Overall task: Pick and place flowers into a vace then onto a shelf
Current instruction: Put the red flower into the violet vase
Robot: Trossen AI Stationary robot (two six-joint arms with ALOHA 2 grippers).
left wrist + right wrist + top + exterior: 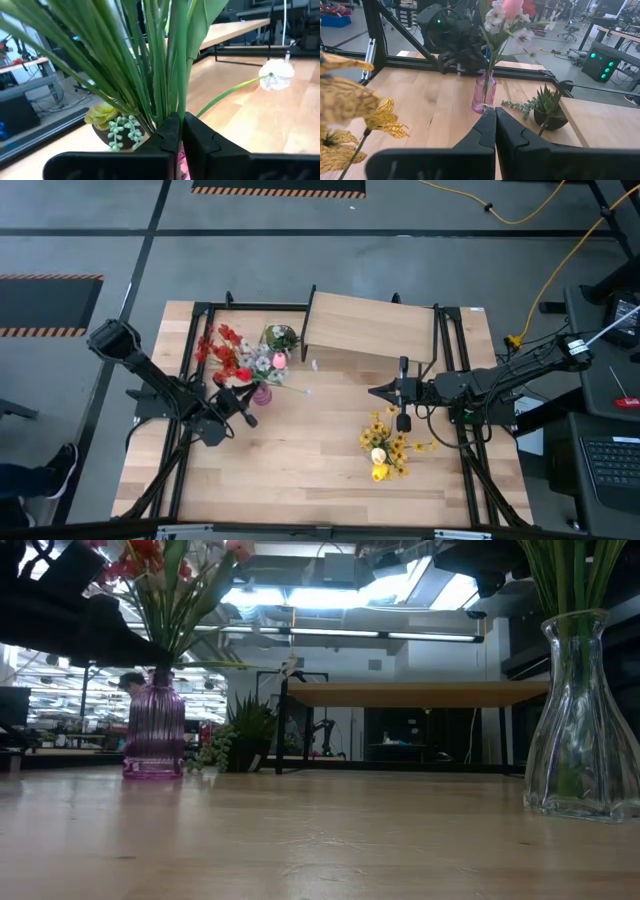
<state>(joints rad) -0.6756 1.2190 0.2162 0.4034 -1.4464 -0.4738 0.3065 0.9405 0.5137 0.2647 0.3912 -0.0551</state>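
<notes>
I see the flowers (237, 358), red, white and pink, standing in a pink ribbed vase (262, 392) toward ten o'clock on the tabletop (310, 455); one white bloom (276, 75) hangs out sideways on a bent stem. A second bunch, the yellow flowers (388, 446), sits in a clear glass vase (584, 720) around five o'clock from the tabletop's middle. The shelf (368, 324) stands at twelve o'clock on thin black legs, with nothing I can make out on its board. A small potted succulent (280, 337) sits between the pink vase and the shelf. My left claw (244, 397) is just beside the pink vase at its eight o'clock side, fingers closed on the green stems just above the vase's mouth. My right claw (381, 392) hangs at three o'clock, pointing toward the pink vase, well apart from it, pressed shut and empty.
</notes>
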